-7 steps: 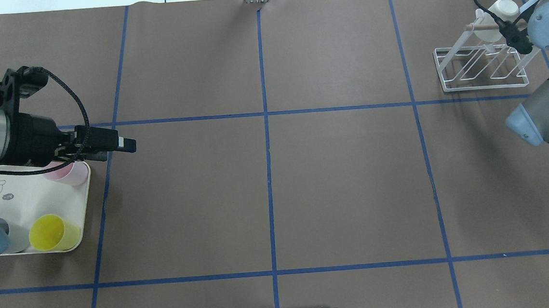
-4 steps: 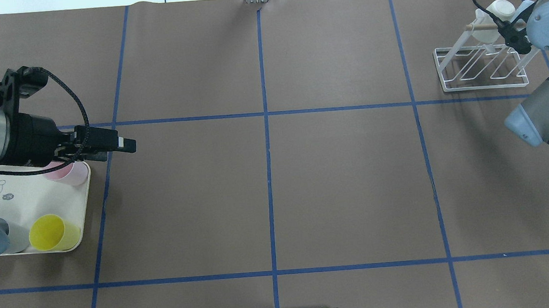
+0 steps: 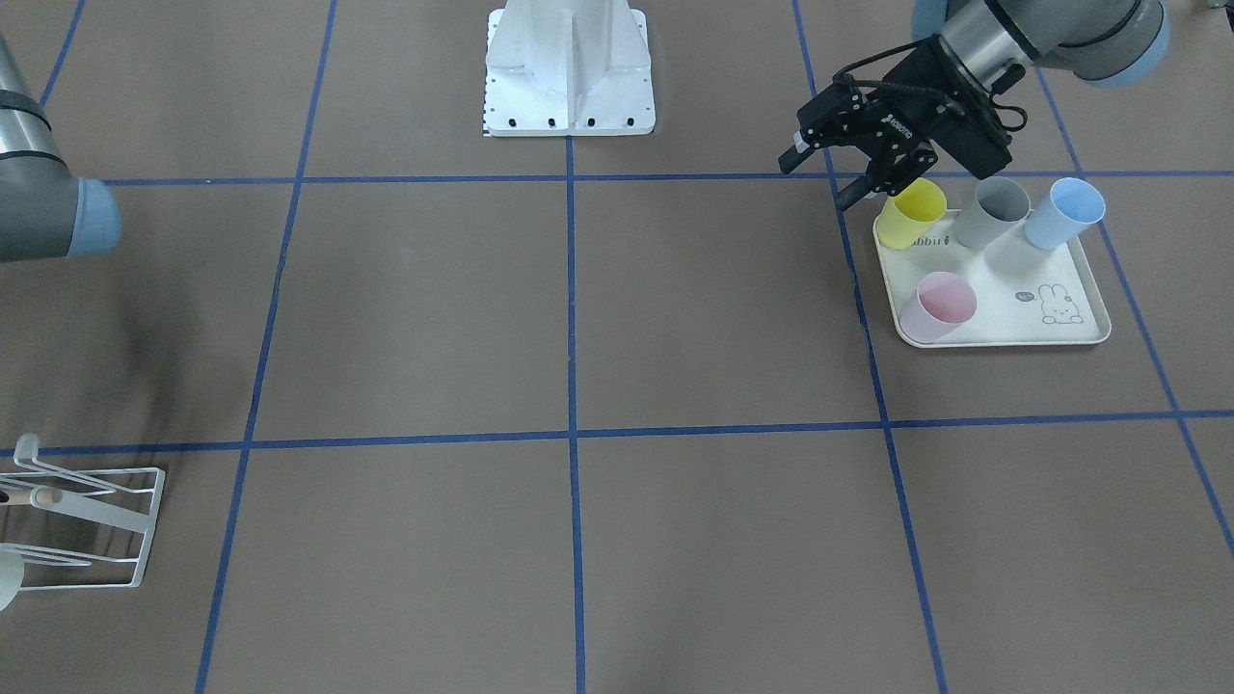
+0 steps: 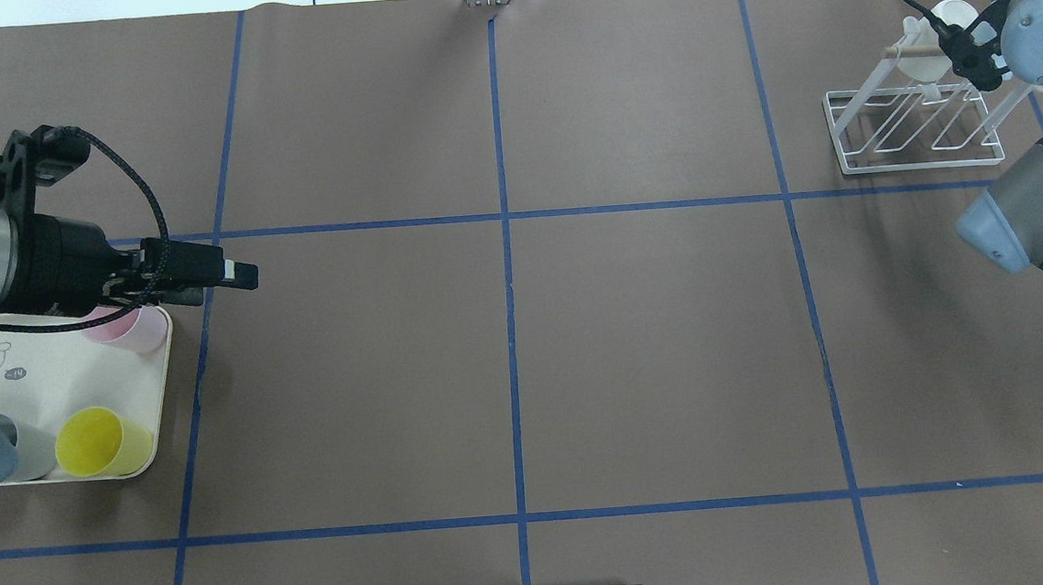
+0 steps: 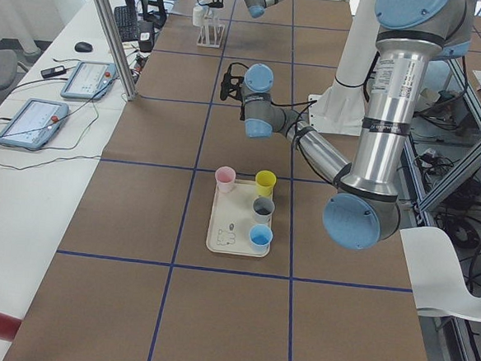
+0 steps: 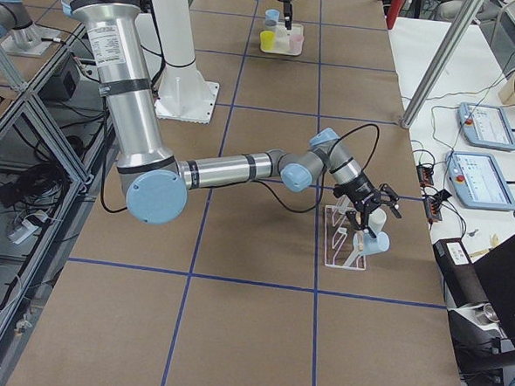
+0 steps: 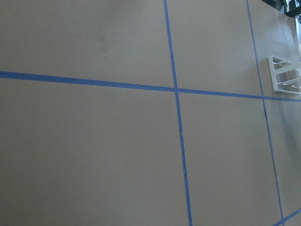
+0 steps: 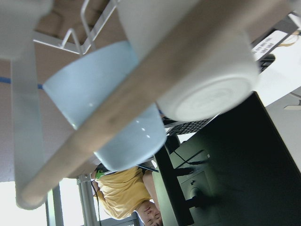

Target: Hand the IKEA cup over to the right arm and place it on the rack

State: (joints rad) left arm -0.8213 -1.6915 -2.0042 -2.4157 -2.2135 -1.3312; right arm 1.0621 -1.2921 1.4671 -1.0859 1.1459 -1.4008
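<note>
A white cup (image 8: 202, 70) and a light blue cup (image 8: 108, 108) hang by the wooden rod (image 8: 141, 103) of the white wire rack (image 4: 914, 132) at the far right. My right gripper (image 6: 370, 209) is at the white cup (image 4: 943, 20), above the rack; it is open and not gripping. My left gripper (image 3: 818, 183) hovers open and empty at the tray's inner edge, beside the yellow cup (image 3: 914, 214). Pink (image 3: 937, 305), grey (image 3: 993, 210) and blue (image 3: 1063, 212) cups also stand on the tray.
The cream rabbit-print tray (image 4: 59, 380) lies at the table's left side. Blue tape lines grid the brown table. The robot's white base plate (image 3: 569, 67) is mid-table on my side. A person in a yellow top shows behind the rack in the right wrist view.
My right wrist has shifted slightly toward the table's far edge at the rack, and it now covers more of the white cup. The left arm has not moved.
</note>
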